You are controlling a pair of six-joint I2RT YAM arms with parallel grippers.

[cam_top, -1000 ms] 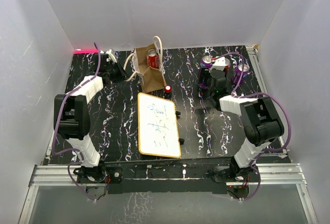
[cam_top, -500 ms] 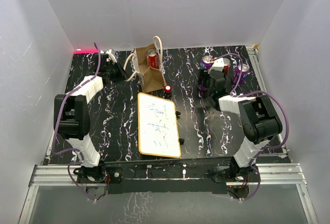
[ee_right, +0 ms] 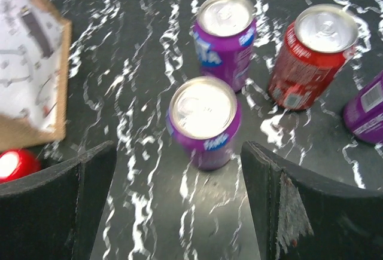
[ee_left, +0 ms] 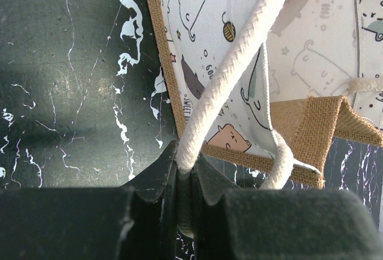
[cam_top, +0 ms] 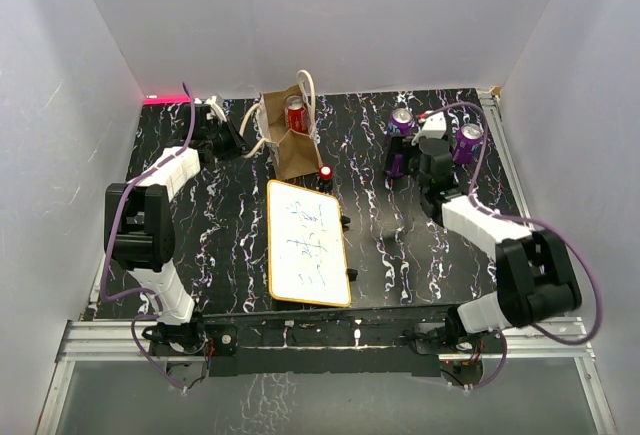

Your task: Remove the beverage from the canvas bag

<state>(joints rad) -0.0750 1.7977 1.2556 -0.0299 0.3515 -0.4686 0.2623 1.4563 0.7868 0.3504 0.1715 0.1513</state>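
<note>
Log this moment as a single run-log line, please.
left gripper: shut on bag handle | right gripper: open above purple can | red can: in canvas bag

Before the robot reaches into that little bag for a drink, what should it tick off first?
1. Left pincer clamped on the bag's cream handle: ok.
2. Right pincer open and empty: ok.
3. A drink left to fetch: ok, a red can stands inside the canvas bag.
4. Right pincer above the bag: not ok, it hangs over a purple can on the table, off to the bag's right.
5. Other handle clear of the bag's mouth: cannot tell.
</note>
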